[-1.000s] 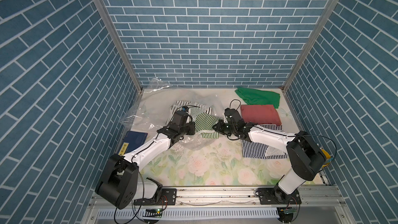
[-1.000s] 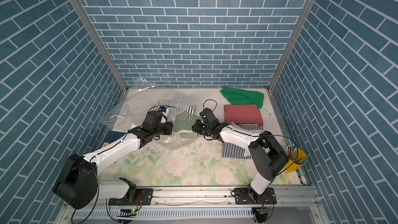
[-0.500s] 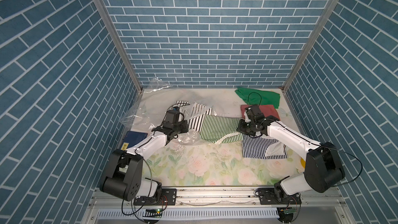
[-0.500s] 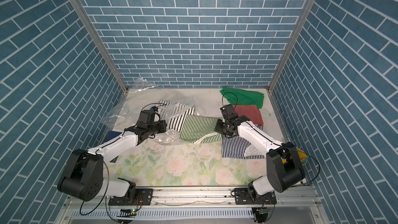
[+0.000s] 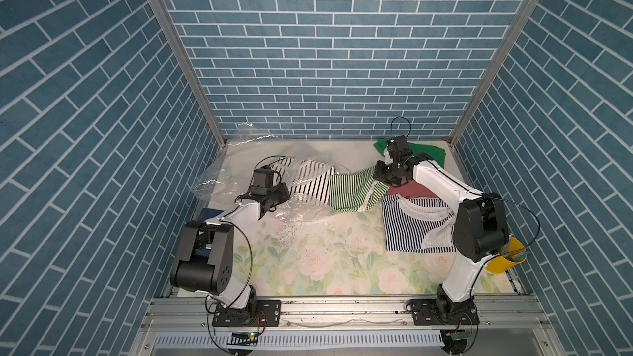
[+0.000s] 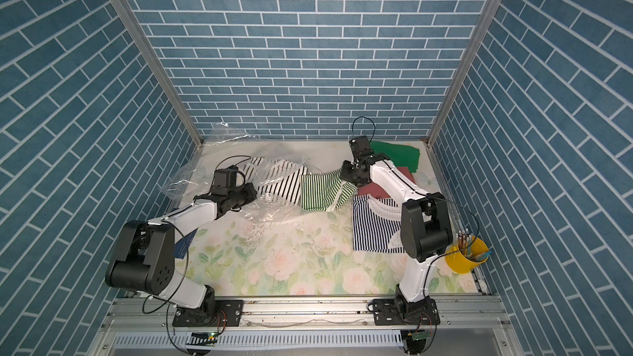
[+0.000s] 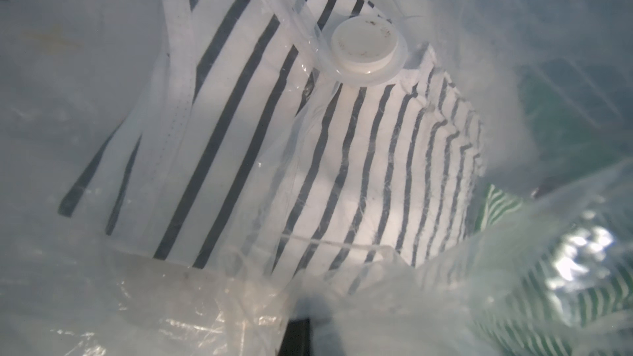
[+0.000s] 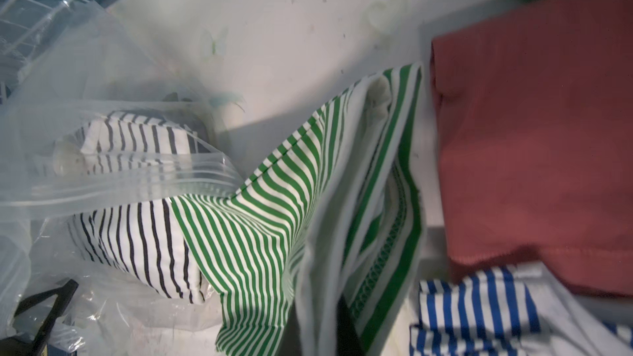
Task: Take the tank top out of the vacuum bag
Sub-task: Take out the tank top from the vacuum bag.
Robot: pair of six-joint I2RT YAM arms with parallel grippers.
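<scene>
Reaching forward and low, right end effector clamping tank top

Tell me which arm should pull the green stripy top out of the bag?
Right: the right gripper is shut on the green striped top, while the left gripper pinches the bag.

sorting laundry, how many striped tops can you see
3: black-striped top inside the bag, green-striped top held by the right tool at its mouth, blue-striped top beside the red cloth. The bag may hide more.
</scene>
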